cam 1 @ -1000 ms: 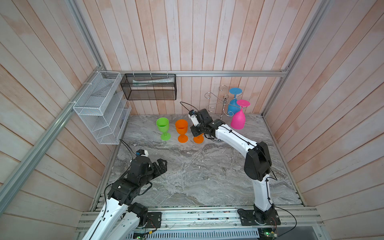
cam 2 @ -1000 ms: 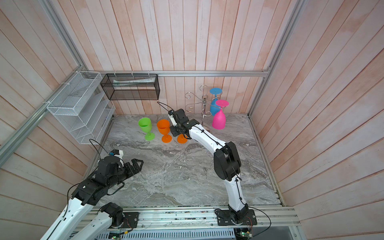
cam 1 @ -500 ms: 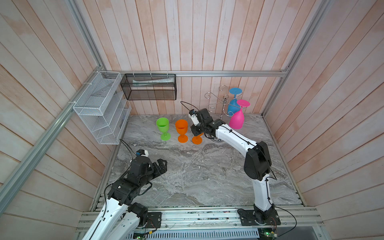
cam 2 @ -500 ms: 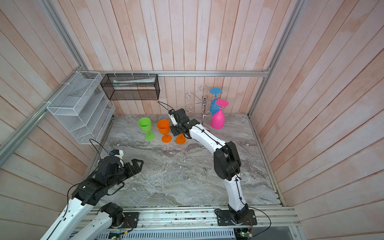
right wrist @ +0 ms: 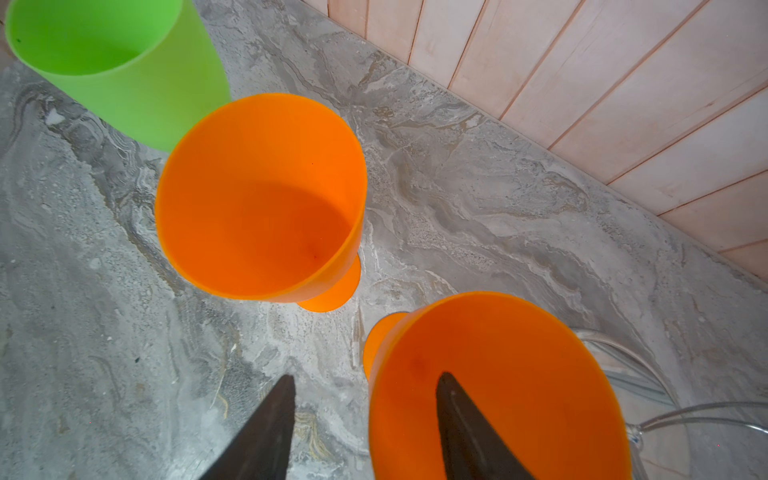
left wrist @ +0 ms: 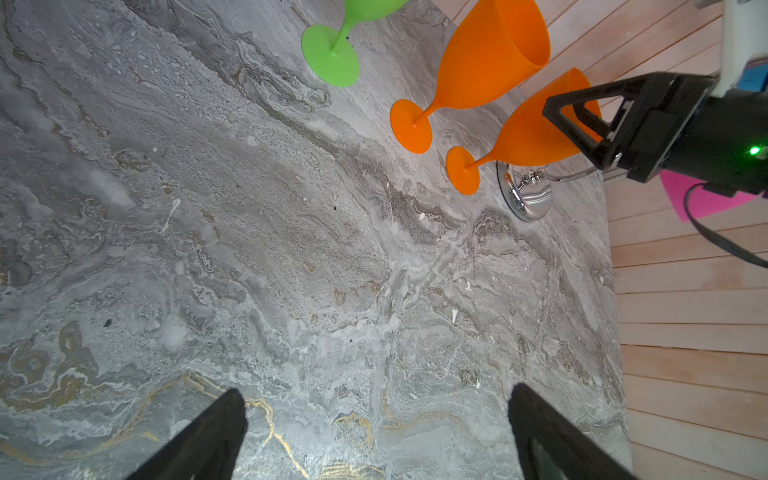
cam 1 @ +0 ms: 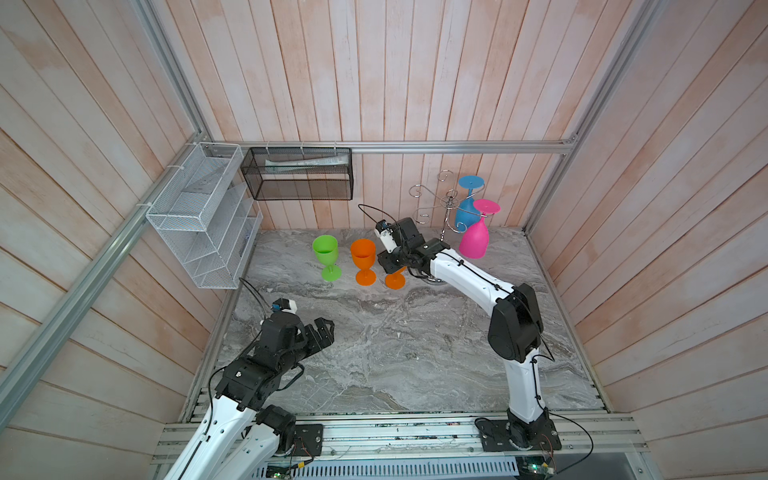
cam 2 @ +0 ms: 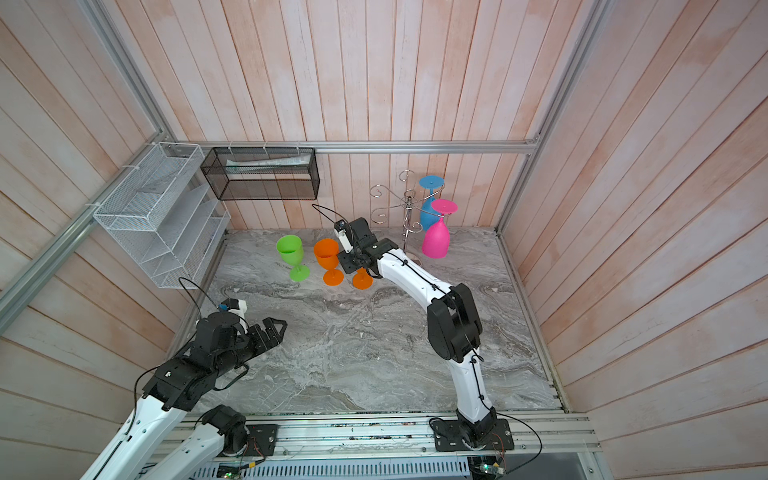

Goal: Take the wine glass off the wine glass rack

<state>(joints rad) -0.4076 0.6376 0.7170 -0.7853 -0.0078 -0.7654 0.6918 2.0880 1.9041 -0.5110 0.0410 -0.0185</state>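
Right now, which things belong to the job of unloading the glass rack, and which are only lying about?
Job: rack; pink glass and blue glass hanging on it; right gripper; orange glass whose rim it straddles.
Lying about: green glass, other orange glass, white basket, black basket, left gripper.

In a top view the right hand (cam 1: 390,266) hides the bowl of the orange glass (cam 1: 395,281) under it; foot alone visible. Right wrist view: green glass (right wrist: 112,62) beyond the hand, cut off at edge.
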